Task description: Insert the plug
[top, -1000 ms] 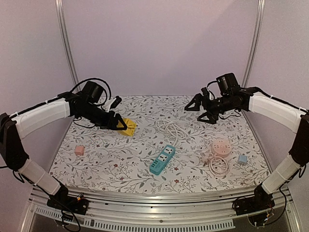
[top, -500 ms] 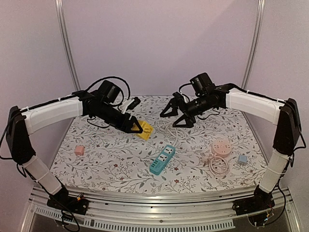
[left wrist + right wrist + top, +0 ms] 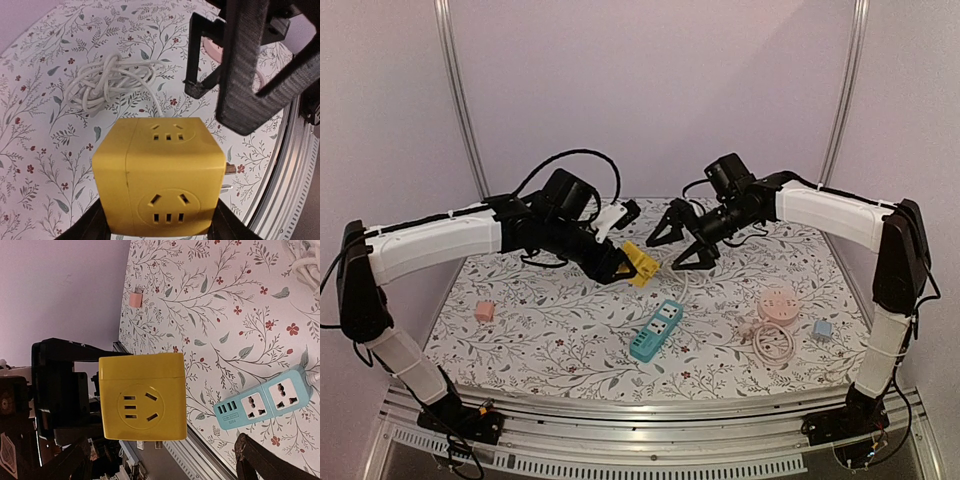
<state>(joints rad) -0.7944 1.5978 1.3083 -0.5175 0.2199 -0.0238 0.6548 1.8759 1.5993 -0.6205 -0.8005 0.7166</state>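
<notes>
The left claw (image 3: 623, 264) clamps a glossy yellow cube adapter (image 3: 159, 184) clear of the floral-printed surface (image 3: 520, 330). Just beyond the cube, the right claw (image 3: 672, 246) gapes wide, empty. Below lie a coiled white cable (image 3: 111, 79) and a teal rectangular power strip (image 3: 656, 329).

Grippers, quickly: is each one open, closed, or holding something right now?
Left gripper: closed on the yellow socket cube.
Right gripper: open, holding nothing.

No legible text on yellow socket cube (image 3: 160, 175); small printed text on teal strip (image 3: 265, 401).
</notes>
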